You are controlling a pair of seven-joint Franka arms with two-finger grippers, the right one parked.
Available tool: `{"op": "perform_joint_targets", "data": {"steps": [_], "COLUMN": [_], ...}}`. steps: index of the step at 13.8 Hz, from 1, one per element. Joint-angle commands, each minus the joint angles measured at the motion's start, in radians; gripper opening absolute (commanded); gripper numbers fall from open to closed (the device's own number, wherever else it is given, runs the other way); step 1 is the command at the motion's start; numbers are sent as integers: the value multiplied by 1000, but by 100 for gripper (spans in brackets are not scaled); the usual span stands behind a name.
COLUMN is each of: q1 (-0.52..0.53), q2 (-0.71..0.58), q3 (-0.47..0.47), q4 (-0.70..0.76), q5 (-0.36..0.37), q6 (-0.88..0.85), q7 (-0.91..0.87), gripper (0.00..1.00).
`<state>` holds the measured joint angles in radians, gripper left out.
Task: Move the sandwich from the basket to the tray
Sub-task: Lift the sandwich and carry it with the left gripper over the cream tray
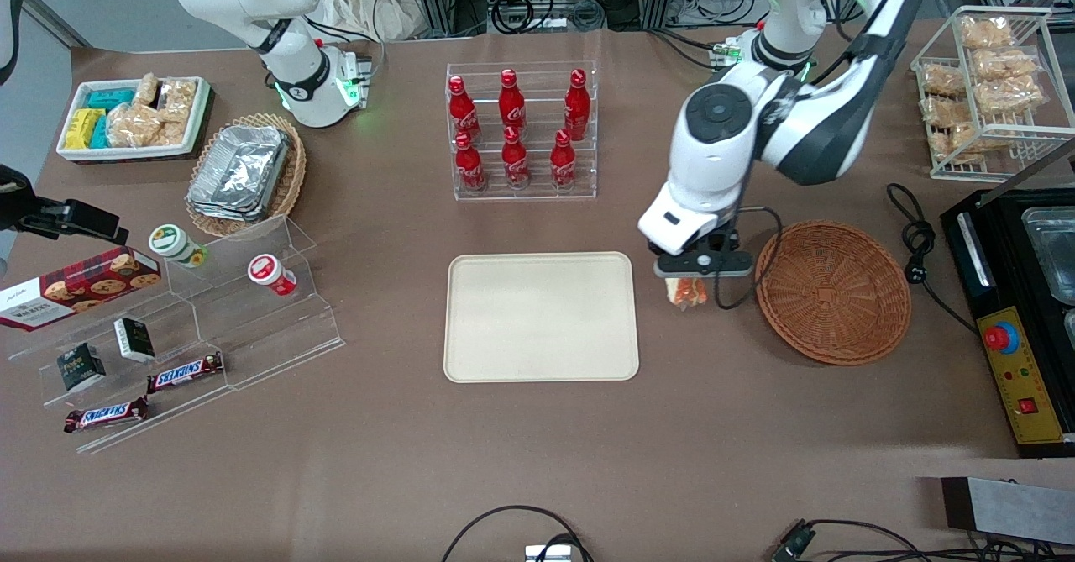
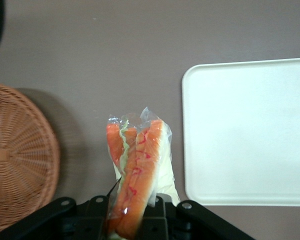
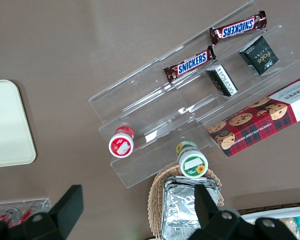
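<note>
The sandwich [image 1: 686, 291] [image 2: 137, 170], a wrapped wedge with orange-red and green filling, hangs above the bare table between the basket and the tray. My gripper [image 1: 690, 286] [image 2: 135, 217] is shut on the sandwich, holding it from above. The reddish-brown woven basket [image 1: 833, 291] [image 2: 20, 160] sits beside it toward the working arm's end, with nothing in it. The cream tray [image 1: 541, 317] [image 2: 250, 132] lies flat beside the sandwich toward the parked arm's end, its surface bare.
A clear rack of red cola bottles [image 1: 521, 129] stands farther from the front camera than the tray. A black appliance [image 1: 1020, 310] and its cable [image 1: 920, 251] lie toward the working arm's end. Acrylic snack steps [image 1: 193, 327] and a foil-container basket [image 1: 245, 174] sit toward the parked arm's end.
</note>
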<state>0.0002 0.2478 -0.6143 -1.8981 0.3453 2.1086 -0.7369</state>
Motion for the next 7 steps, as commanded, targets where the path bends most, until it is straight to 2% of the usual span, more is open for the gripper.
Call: {"op": "perform_joint_targets", "data": {"steps": [1, 4, 7], "q1": [-41, -97, -159], "q2": [80, 111, 191], "q3": [-2, -2, -1], "q4": [80, 83, 85], "q5": [49, 72, 176], "q6": [-6, 25, 30], "q7": [-67, -62, -68], "gripper": [8, 9, 12]}}
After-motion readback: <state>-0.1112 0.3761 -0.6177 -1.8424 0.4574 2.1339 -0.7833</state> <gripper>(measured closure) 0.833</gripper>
